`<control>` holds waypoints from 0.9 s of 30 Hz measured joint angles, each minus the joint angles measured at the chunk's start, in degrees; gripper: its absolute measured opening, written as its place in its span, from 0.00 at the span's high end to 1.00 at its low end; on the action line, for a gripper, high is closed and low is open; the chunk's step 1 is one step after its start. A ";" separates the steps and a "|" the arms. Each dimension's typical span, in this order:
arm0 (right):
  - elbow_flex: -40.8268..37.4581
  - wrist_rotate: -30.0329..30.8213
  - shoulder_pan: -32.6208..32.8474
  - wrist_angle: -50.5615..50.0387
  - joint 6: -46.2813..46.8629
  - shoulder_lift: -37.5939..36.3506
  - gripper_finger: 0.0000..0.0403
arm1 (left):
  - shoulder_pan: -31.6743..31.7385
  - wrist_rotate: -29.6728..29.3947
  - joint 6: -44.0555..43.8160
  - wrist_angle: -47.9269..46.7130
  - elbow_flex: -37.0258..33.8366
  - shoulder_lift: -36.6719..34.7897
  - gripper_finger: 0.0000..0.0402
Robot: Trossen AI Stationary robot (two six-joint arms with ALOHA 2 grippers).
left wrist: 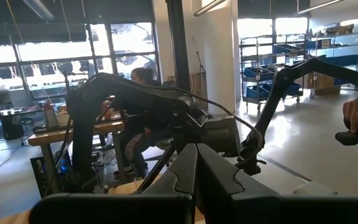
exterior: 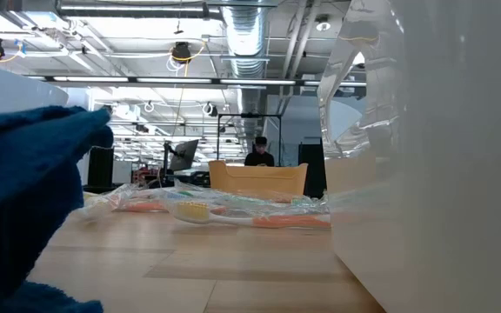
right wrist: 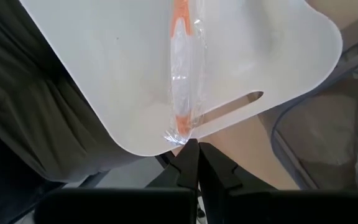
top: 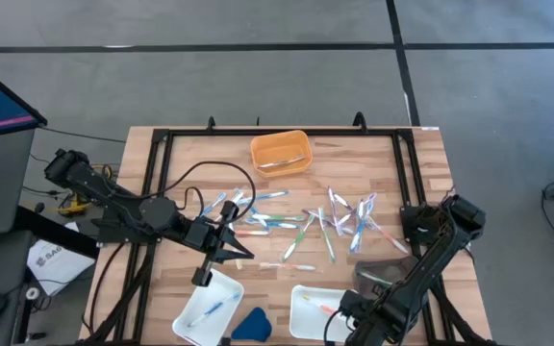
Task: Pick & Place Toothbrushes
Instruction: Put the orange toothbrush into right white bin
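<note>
Several wrapped toothbrushes [top: 320, 223] in blue, green, orange and clear lie scattered on the middle of the wooden table; the low view shows them as a heap of toothbrushes [exterior: 233, 213]. My right gripper [top: 349, 312] points down over the right white tray [top: 306, 322] at the near edge, shut above the end of an orange toothbrush [right wrist: 182, 81]. A blue toothbrush [top: 212, 309] lies in the left white tray [top: 192, 322]. My left gripper [top: 234, 242] hovers level above the table left of centre, shut, with nothing between its fingers [left wrist: 194, 180]. My right gripper holds nothing between its two fingertips, above the orange toothbrush and pointing down. The toothbrush stretches away from the fingertips over the white tray [right wrist: 104, 74]; whether it is clear of the tray or rests on it I cannot tell.
An orange tray [top: 279, 152] stands at the far middle and a dark tray [top: 383, 274] at the near right. A dark-blue wedge [top: 251, 325] sits between the two white trays. A black frame [top: 157, 173] runs around the table. A person sits in the room beyond.
</note>
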 joint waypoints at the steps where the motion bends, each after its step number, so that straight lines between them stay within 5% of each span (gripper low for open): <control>1: 0.00 0.11 0.00 0.01 0.02 0.00 1.00 | 0.00 0.01 0.00 0.00 0.00 0.00 0.99; 27: -1.32 1.27 -0.19 4.46 0.63 0.02 1.00 | 0.02 0.00 0.00 0.02 0.00 0.02 0.99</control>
